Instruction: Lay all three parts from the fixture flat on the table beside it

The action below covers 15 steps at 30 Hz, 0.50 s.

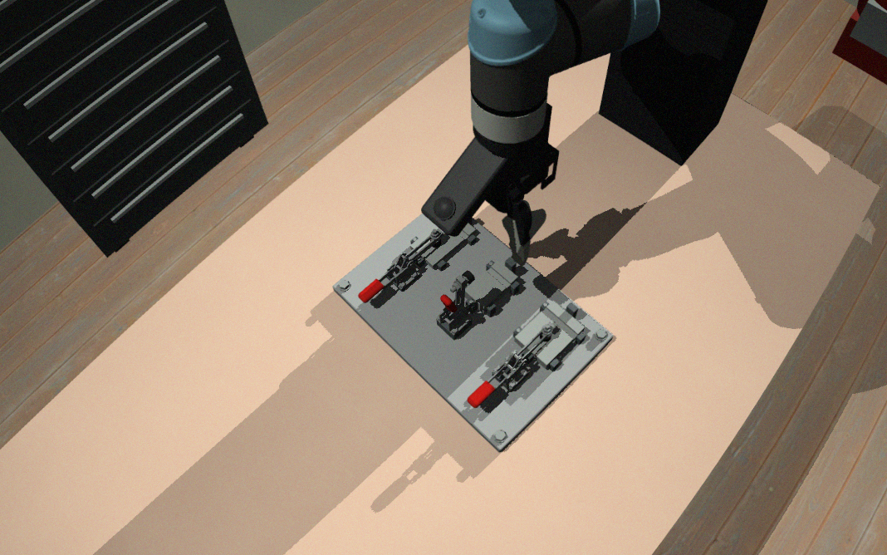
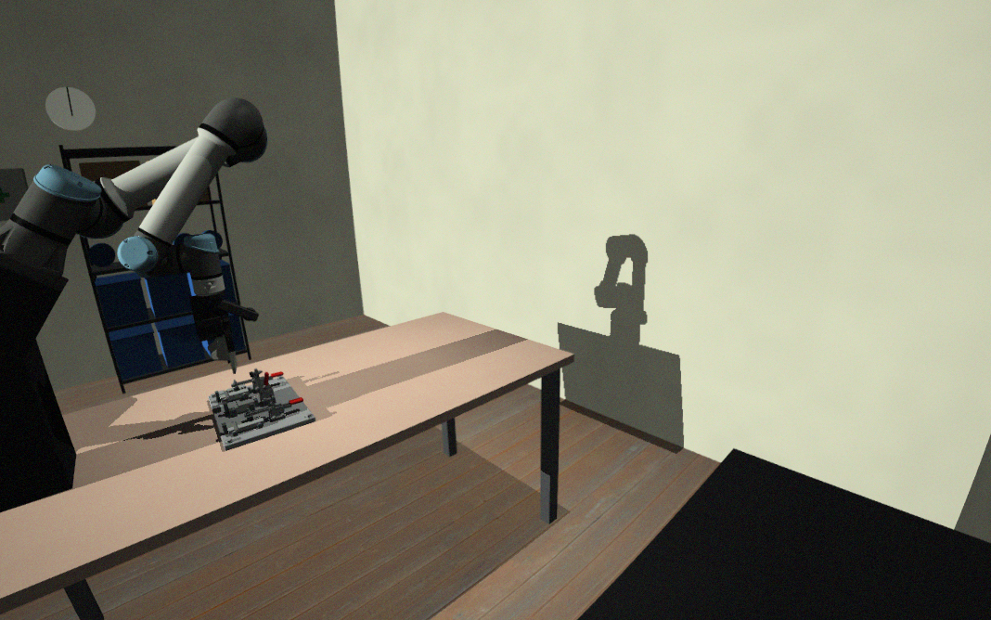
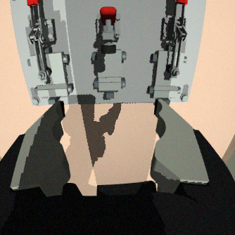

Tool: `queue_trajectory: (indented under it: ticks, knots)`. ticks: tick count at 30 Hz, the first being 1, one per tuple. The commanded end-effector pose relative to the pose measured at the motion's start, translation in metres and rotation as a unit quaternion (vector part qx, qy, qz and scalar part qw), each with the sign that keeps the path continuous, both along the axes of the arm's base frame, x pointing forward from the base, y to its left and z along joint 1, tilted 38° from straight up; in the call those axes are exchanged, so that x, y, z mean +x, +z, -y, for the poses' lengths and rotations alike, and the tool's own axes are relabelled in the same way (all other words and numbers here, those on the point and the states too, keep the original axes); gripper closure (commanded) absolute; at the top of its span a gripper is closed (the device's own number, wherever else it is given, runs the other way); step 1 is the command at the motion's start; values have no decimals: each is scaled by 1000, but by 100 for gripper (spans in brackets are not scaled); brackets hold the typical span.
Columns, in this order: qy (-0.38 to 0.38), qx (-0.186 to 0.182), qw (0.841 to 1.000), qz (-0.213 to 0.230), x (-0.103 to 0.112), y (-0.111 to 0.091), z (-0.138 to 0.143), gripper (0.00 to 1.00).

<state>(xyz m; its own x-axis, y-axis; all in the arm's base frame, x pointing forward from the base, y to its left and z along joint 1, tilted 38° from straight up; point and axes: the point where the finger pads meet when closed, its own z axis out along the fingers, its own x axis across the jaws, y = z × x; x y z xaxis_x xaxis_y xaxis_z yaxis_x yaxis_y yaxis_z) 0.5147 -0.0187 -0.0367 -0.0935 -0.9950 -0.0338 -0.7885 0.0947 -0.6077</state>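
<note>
The grey fixture plate (image 1: 418, 340) (image 2: 292, 422) (image 3: 81, 32) lies on the table with three red-handled toggle clamps. The left clamp (image 1: 370, 289) and the right clamp (image 1: 480, 395) lie down on their parts. The middle clamp (image 1: 447, 302) (image 3: 108, 12) stands raised. A pale block part (image 1: 552, 333) (image 3: 56, 65) sits under the right clamp. The middle part (image 1: 500, 271) (image 3: 112, 65) sits in its seat, uncovered. The third part (image 3: 160, 61) lies in shadow under the left clamp. My gripper (image 1: 520, 252) (image 2: 232, 363) (image 3: 109, 100) is open and empty, hanging just past the plate's back edge, behind the middle part.
The tan table (image 1: 196, 392) (image 2: 438, 365) runs long to both sides of the fixture. A black drawer cabinet (image 1: 117, 98) stands on the floor at the far left. The robot's black base (image 1: 673, 78) stands behind the fixture.
</note>
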Motion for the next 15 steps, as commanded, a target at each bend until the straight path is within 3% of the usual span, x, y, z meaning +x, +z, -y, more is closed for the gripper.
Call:
queue_trajectory:
  ticks: [1,15]
  knots:
    - [0,0,1000,1,4,-5,0,41]
    - [0,0,1000,1,29,-37,1,41]
